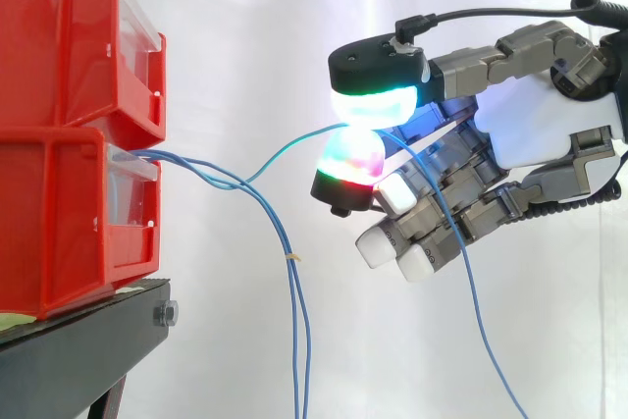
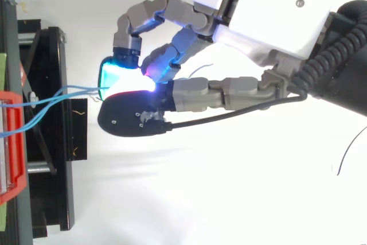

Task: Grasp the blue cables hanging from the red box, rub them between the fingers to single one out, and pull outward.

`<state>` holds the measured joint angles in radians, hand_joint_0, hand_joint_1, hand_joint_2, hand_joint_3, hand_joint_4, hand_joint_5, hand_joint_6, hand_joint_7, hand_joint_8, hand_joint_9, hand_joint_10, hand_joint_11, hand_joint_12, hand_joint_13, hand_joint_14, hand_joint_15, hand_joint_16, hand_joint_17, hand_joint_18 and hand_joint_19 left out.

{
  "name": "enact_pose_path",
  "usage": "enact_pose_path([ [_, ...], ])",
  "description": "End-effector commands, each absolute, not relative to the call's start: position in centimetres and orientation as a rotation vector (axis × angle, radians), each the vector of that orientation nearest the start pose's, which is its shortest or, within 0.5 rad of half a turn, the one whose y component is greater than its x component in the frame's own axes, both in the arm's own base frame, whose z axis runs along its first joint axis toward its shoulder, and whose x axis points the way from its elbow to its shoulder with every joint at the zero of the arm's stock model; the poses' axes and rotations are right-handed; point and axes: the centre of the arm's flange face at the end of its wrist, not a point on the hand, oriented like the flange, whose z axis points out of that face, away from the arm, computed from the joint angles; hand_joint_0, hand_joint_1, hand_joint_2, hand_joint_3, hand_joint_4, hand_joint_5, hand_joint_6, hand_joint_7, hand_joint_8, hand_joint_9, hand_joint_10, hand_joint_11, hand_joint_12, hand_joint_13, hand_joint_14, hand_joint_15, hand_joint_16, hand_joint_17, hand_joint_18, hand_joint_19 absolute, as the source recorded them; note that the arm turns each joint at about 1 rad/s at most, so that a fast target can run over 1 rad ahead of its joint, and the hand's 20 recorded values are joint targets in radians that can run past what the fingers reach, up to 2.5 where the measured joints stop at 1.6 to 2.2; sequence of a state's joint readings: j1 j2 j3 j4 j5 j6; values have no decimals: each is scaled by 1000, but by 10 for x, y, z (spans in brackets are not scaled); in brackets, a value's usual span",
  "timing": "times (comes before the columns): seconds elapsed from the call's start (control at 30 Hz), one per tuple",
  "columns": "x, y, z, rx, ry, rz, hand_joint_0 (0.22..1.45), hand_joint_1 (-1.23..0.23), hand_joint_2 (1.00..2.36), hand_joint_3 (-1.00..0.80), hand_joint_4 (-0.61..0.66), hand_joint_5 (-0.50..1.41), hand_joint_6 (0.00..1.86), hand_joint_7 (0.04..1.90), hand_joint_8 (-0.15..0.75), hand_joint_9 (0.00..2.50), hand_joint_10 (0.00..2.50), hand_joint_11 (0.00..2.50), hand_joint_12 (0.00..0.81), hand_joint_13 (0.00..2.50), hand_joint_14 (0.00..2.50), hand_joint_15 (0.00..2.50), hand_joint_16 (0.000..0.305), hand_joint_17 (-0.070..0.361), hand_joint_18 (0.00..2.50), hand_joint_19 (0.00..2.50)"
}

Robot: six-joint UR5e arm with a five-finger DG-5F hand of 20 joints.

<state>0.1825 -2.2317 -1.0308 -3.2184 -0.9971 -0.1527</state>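
The robot hand (image 1: pixel 540 130) pinches one blue cable (image 1: pixel 294 147) between glowing pads (image 1: pixel 378 105), at 3 o'clock from the red box (image 1: pixel 59 213), so it stands apart from the other cables (image 1: pixel 291 291), which droop toward 6 o'clock, ready for pulling.

red bins (image 1: pixel 69 134) block left, rm above cables (image 1: pixel 291 260)

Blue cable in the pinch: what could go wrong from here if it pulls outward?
1. The hand pinches the single blue cable only between the glowing pads of its fingers; it may slip as tension rises.
2. That cable crosses the hanging cables near the red box; pulling could drag them along.
3. Its loose tail runs across the curled fingers below and might snag.
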Motion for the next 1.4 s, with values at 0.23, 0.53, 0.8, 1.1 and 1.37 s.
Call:
enact_pose_path([
  [0.23,735,-54,336,1351,1168,669,629,-824,1016,-194,180,-155,905,1024,342,927,14,573,424,756,16,463,49,110,653,436],
  [0.53,735,-54,337,1356,1162,676,611,-814,1014,-299,211,-153,901,1018,337,938,16,574,418,757,18,466,48,108,649,455],
  [0.8,735,-53,336,1358,1164,677,563,-716,1003,-451,200,-138,884,1034,345,990,14,561,421,788,17,465,49,109,673,467],
  [1.1,735,-53,336,1358,1164,677,601,-700,1016,-246,177,-122,892,1111,344,1027,17,568,413,810,15,465,47,105,688,462],
  [1.37,735,-50,336,1361,1164,682,556,-604,1008,-388,184,-118,873,1069,345,1062,14,541,419,826,15,472,49,109,696,487],
])
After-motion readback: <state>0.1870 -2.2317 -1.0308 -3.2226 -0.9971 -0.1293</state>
